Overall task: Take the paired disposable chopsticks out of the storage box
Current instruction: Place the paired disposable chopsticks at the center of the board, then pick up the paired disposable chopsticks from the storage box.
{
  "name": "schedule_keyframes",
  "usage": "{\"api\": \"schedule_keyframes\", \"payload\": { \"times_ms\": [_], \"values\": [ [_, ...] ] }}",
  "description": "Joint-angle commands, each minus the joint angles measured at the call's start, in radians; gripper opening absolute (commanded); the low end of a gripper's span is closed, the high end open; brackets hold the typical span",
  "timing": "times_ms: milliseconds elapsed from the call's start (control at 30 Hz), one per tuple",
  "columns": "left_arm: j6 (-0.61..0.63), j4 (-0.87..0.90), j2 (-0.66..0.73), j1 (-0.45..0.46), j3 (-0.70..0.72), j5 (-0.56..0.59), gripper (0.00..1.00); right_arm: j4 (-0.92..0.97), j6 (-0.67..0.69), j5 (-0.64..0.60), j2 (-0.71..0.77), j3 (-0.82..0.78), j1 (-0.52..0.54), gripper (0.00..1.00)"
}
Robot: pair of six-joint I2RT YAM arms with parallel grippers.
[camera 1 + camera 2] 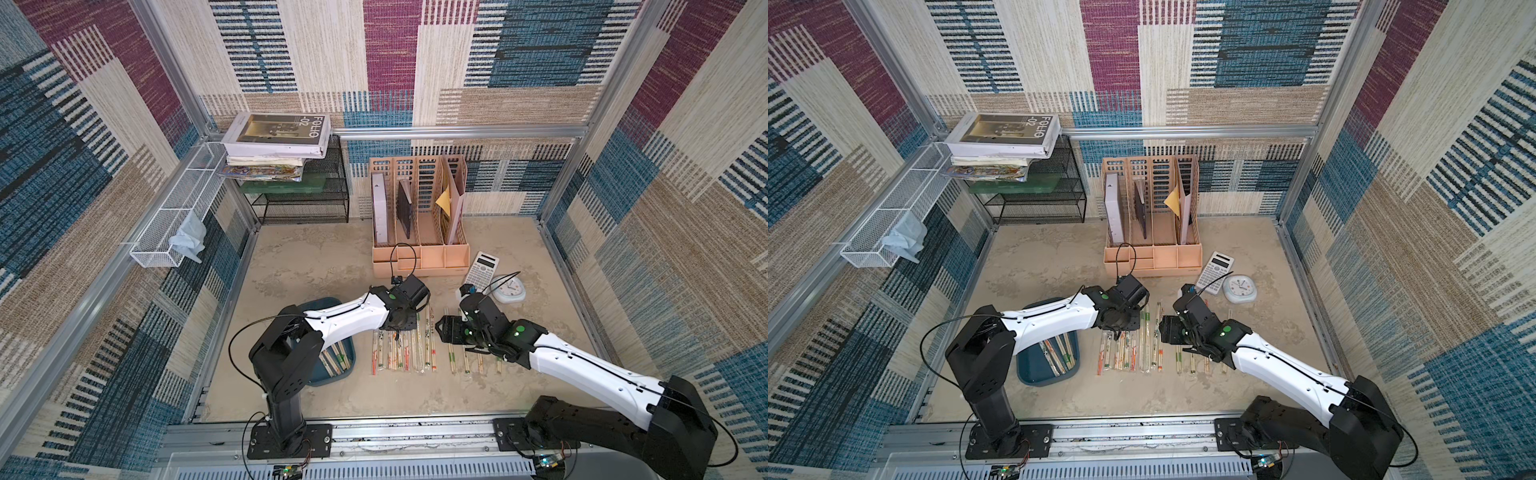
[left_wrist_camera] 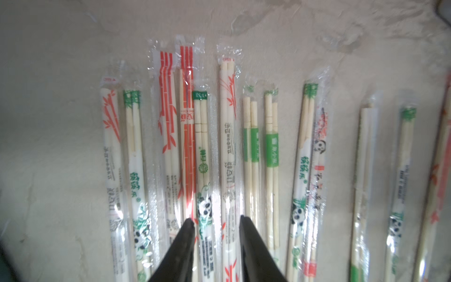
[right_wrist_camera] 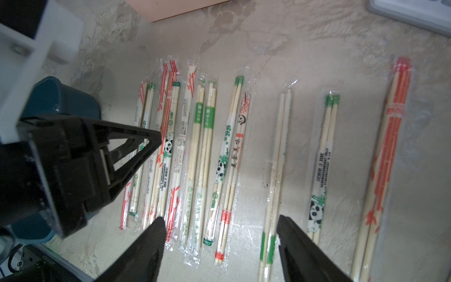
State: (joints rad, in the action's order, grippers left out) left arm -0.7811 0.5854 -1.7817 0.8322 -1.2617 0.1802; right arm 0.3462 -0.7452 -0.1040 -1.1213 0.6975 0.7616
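Here, the sandy table (image 1: 332, 257) holds the dark blue storage box (image 1: 1034, 368), partly under the left arm, and a few paired disposable chopsticks (image 1: 1059, 353) lie inside it. Many more pairs lie side by side in a row (image 1: 403, 353) on the table just beside the box. The left gripper (image 2: 216, 222) hangs low over the row with its jaws a little apart, and the right gripper (image 3: 220, 222) hangs over it too, jaws wide and empty.

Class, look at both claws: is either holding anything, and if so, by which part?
Nothing is held. The left claw stands parted over sleeved chopstick pairs lying flat on the table; the right claw hangs wide open above others.
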Motion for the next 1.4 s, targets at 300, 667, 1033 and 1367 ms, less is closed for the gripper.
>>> {"api": "schedule_keyframes", "payload": {
  "times_ms": [300, 667, 1033, 1367],
  "values": [
    [0.051, 0.116, 0.261, -0.041, 0.058, 0.198, 0.48, -0.015, 0.013, -0.008, -0.025, 0.05, 0.029, 0.75],
    [0.024, 0.138, 0.463, -0.202, 0.239, 0.186, 0.62, -0.03, 0.026, -0.031, -0.13, 0.163, 0.126, 0.75],
    [-0.026, 0.087, 0.577, -0.405, 0.473, 0.116, 0.59, -0.067, 0.015, -0.031, -0.24, 0.225, 0.214, 0.75],
    [-0.02, -0.033, 0.403, -0.472, 0.499, 0.012, 0.4, -0.054, 0.014, -0.046, -0.301, 0.273, 0.248, 0.75]
  ]
}}
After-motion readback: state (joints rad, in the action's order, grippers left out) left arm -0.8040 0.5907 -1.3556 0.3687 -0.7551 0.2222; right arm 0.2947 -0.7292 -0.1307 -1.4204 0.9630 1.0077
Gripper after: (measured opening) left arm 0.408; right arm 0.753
